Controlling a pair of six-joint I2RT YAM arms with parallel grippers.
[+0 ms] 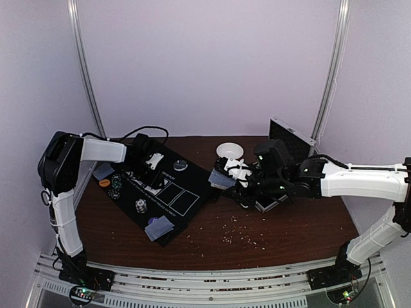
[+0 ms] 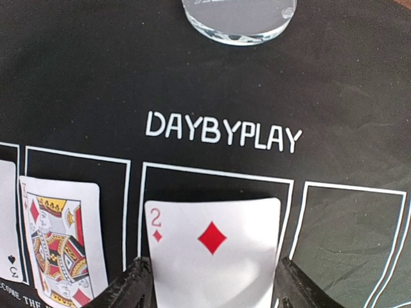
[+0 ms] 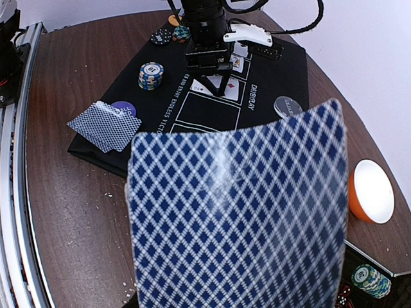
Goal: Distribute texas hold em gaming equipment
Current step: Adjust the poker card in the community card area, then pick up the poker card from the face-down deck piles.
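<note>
My left gripper holds a two of diamonds card face up by its side edges, over the third white box of the black mat. A king card lies face up in the box to its left. A clear grey disc lies beyond. My right gripper is shut on a blue-backed card held above the table right of the mat; its fingers are hidden behind the card. Chip stacks, an orange disc and face-down cards on a purple disc sit on the mat.
A white bowl with an orange rim stands behind the right gripper. The silver case is open at the back right, with chips in it. Crumbs dot the brown table. More face-down cards lie at the mat's left corner.
</note>
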